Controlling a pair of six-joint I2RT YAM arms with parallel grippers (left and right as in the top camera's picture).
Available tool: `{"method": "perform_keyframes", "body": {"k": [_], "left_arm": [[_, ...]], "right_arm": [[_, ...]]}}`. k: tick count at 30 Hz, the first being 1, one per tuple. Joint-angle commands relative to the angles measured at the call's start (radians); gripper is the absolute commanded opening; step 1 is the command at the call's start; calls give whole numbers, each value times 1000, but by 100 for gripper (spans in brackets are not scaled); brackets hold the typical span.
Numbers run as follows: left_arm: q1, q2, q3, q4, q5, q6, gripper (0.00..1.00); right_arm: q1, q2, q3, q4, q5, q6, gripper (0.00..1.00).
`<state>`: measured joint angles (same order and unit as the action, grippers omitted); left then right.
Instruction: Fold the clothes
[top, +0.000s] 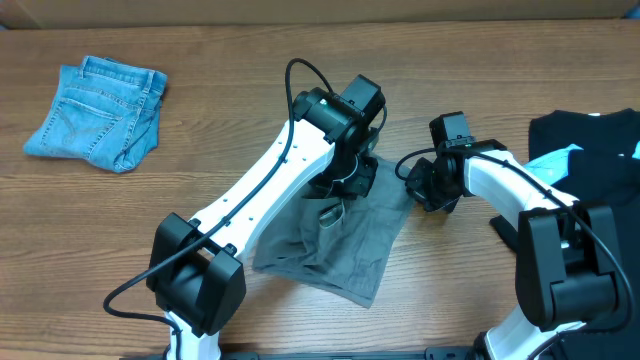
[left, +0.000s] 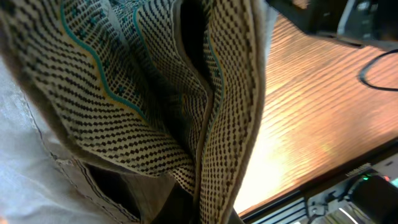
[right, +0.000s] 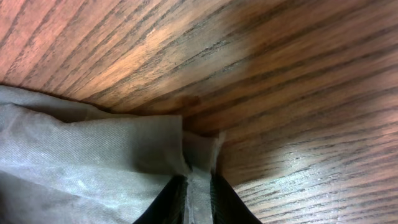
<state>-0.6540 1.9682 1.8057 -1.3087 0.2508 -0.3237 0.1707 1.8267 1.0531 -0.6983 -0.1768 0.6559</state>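
Note:
The grey-khaki shorts lie crumpled at the table's middle, far edge raised. My left gripper is at that raised edge. The left wrist view is filled with the shorts' dotted, teal-lined inner lining hanging close to the camera, and the fabric covers the fingers. My right gripper is at the shorts' right corner. Its dark fingers are shut on a thin fold of the grey cloth, low over the wood. Light-blue denim shorts lie folded at the far left. Black garments lie at the right.
The wooden table runs under everything. A pale blue patch shows on the black garments. A black cable loops above the left arm. The table's front edge and a metal rail show in the left wrist view.

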Motion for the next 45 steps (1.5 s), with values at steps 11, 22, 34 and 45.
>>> {"method": "perform_keyframes", "body": {"k": [11,22,34,45], "left_arm": [[-60,7,3,46,61,-21,9],[-84,7,3,50,20,-20,100],[146,5,35,-49,-6,90,100],[268,6,-122,119,183,352,20]], "right_arm": [[-3,22,-6,10,0,11,18],[-14,-7,0,-18,1,10,46],[-83,-269,72,-143,-196,-366,49],[121,-277,-19,-304,-288,-513,32]]}}
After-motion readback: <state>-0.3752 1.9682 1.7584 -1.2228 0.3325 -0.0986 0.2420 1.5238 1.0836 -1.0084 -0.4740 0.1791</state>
